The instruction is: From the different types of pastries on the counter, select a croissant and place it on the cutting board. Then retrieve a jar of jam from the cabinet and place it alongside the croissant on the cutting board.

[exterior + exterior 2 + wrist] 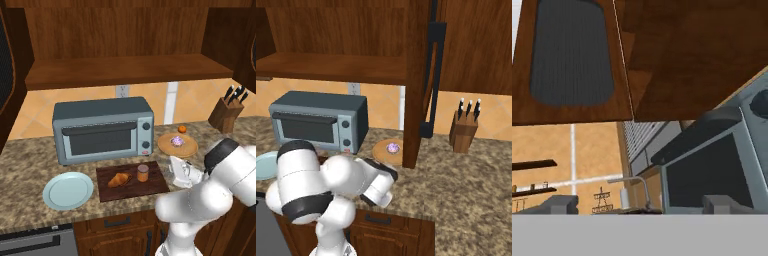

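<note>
A golden croissant [119, 180] lies on the left half of the dark wooden cutting board [156, 187]. The jar of jam [143, 173], orange-brown with a lid, stands upright just right of it on the same board. My gripper [176, 165] hangs off the board's right end, apart from both, and holds nothing. In the hand view its fingertips [559, 204] stand wide apart, so the gripper [643, 205] is open, facing the toaster oven [712, 170] and the cabinet above. In the right base view my arm hides the board.
The grey toaster oven [102, 129] stands behind the board, with a pale blue plate [67, 190] to its left. A round wooden board [186, 148] carrying a small pastry [177, 141], an orange [182, 129] and a knife block [227, 112] sit to the right. The cabinet door [426, 75] hangs open over the counter.
</note>
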